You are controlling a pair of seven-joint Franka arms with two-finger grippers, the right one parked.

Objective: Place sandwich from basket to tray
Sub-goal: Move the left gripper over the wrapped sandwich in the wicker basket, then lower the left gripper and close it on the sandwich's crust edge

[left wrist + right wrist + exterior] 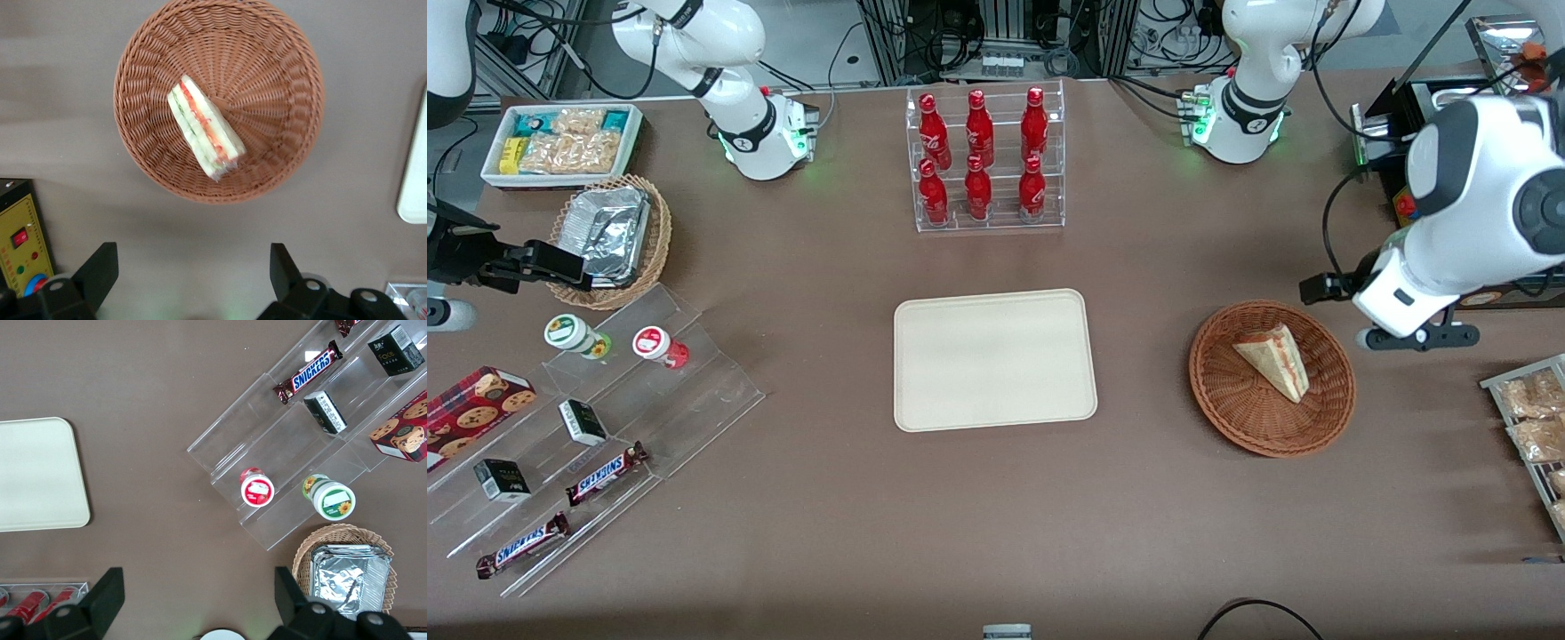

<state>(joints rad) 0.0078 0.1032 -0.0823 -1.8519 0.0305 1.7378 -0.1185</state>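
Brown table (800,498) — carries tray (994,358), basket (1272,379), bottle rack (988,160), tiered acrylic stand (596,444). Gripper (193,273) above it.

SNICKERS | candy bars (606,474) (522,544) | acrylic step stand (694,391)

The sandwich (1275,359) (204,127), a pale bread wedge with red, orange and green layers showing along its cut edge, lies on its side in the round reddish-brown wicker basket (1272,429) (280,73). The basket sits toward the working arm's end of the desk. The cream tray (994,359) (415,173), flat with rounded corners and a low rim, lies mid-desk, well apart from the basket.
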